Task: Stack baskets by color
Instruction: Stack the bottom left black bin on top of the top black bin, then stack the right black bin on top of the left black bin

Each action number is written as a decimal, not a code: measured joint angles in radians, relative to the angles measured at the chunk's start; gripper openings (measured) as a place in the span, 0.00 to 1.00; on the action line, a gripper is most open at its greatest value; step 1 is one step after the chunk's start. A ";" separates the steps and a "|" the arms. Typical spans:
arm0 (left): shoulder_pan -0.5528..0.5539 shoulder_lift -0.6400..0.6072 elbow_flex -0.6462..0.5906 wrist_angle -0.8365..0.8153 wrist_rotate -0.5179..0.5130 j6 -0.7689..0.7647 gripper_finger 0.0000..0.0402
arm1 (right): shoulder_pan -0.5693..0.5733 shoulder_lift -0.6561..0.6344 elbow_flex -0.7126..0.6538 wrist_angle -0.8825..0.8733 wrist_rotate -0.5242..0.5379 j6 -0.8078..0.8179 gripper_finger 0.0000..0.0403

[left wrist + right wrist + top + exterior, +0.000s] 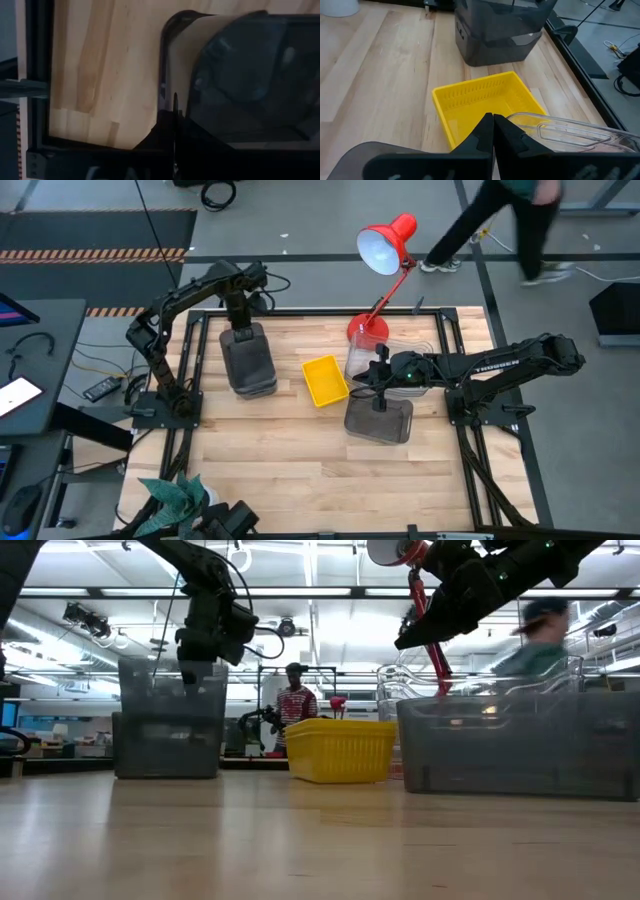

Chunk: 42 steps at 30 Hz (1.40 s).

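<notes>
A stack of smoky dark-grey baskets [248, 360] stands on the table at the far left. My left gripper [243, 330] points down at the stack's far end, shut, with its fingertips at the top basket's rim [164, 75]. A small yellow basket [325, 380] rests on its base mid-table. Clear baskets [395, 350] sit nested to its right by the lamp's base. A single grey basket [380, 420] stands nearer. My right gripper [368, 378] hangs shut, holding nothing, above the gap between the yellow, clear and single grey baskets. My left gripper [175, 130] comes from above with its shut fingers right beside the far-end rim [190, 662] of the stack's top grey basket. Whether the fingers touch that rim I cannot tell. The stack stands on the table.
A red desk lamp [385, 250] rises from its base [362, 330] at the far edge, next to the clear baskets. A person [500, 220] walks past beyond the table. A green plant [175, 495] is at the near left corner. Bare wood lies along the near half.
</notes>
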 joint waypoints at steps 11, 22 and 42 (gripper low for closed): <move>-0.020 0.000 0.000 0.006 0.061 0.003 0.00 | 0.000 0.000 0.000 0.000 0.000 0.000 0.03; -0.028 0.002 -0.109 0.060 0.016 -0.034 0.00 | 0.001 0.000 0.000 0.006 -0.003 0.000 0.03; -0.081 0.002 -0.110 0.103 -0.188 -0.108 0.37 | 0.004 0.000 0.000 -0.004 -0.002 0.000 0.03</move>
